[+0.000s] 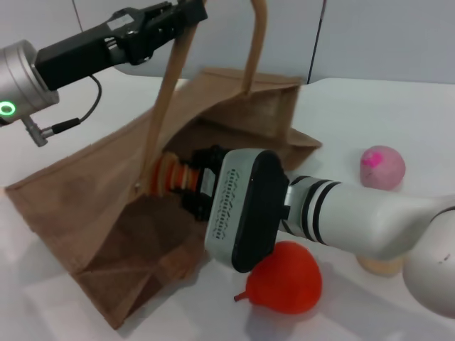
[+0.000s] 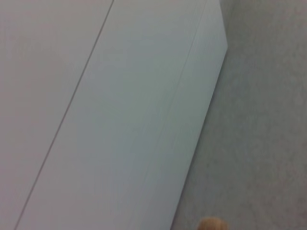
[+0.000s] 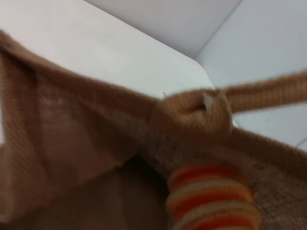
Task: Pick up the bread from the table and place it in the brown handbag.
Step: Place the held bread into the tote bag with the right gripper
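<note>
**A:** Two arms busy here. The right gripper (image 1: 186, 186) is clamped on the bread (image 1: 170, 175), its dark fingers closed on the near end of the loaf, and it's poking the thing into the mouth of the brown handbag (image 1: 106, 213). The bread is off the table (image 1: 370, 106), sitting right at the bag's opening, about half past the lip.

**B:** Which way's the loaf pointing?

**A:** Its long axis runs straight out from the right gripper, in line with the forearm, towards the left edge of the table and a bit to the far side. So the free end leads into the bag. In the right wrist view the bread (image 3: 211, 199) sits just under the spot where a handle is stitched on, with the dark inside of the handbag (image 3: 62, 134) opening up beside it.

**B:** And the left one?

**A:** The left gripper (image 1: 167, 18) is up over the far-left part of the table, pinched shut on a handle, holding the mouth open (its own wrist view is basically wall). The right arm is obviously the one that matters. My guess is the next bit is just pushing further along that same axis, then letting go. Red pear-shaped fruit (image 1: 284, 278) sits near the front edge, out of the way.
</note>
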Robot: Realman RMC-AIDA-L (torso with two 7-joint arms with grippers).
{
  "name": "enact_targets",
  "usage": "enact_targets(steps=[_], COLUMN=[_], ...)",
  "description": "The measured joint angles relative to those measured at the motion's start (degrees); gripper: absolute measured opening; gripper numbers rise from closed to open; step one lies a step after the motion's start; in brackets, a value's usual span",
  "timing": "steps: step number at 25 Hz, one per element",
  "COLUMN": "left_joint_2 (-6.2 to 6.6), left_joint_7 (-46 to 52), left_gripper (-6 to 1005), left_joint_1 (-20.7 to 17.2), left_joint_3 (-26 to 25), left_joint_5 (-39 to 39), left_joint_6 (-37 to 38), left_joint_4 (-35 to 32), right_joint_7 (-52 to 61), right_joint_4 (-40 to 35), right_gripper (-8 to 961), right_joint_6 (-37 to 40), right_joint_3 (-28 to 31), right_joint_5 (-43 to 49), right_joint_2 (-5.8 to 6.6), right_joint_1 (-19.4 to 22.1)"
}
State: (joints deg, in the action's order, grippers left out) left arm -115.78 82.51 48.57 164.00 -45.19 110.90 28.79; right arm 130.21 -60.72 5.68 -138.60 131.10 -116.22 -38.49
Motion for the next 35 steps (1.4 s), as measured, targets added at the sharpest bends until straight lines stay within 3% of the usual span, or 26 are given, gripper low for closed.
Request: enact_targets(steps=[14,16,23,26,35], left_joint_2=[0.44,1.14,6.67,7.15,7.66], left_joint_7=[6.42,7.50,6.88,6.62,6.68], left_gripper=[131,131,132,132,133], left_joint_1=[0.62,0.43,-2.23,-2.79,-5.38], left_joint_3=[0.09,0.10,0.09,0.09,0.01], left_joint_5=[-2.96,-3.85,-4.98,-5.12,-7.47], left_joint_6=[2.00,2.16,2.39,2.40,2.40], left_joint_4=[-0.95,-2.35,-12.66,-13.36,-13.08], right_joint_7=[1.23,2.05,3.63,3.66,5.01], right_joint_4=[12.79,14.76,18.61,18.94,14.73], right_gripper=[388,388,366,356,735], right_joint_6=[-15.11,-17.85,-21.03,-21.81,-20.61], right_joint_3=[-2.46,-2.56,-3.26,-3.42,-3.95], right_joint_5=[-1.49,-3.01,-3.99,-4.04,-7.79], right_joint_2=[-0.45,-0.43,-0.32,-0.37,-0.06], right_joint_1=[-0.31,-0.34,-1.03,-0.84,0.03])
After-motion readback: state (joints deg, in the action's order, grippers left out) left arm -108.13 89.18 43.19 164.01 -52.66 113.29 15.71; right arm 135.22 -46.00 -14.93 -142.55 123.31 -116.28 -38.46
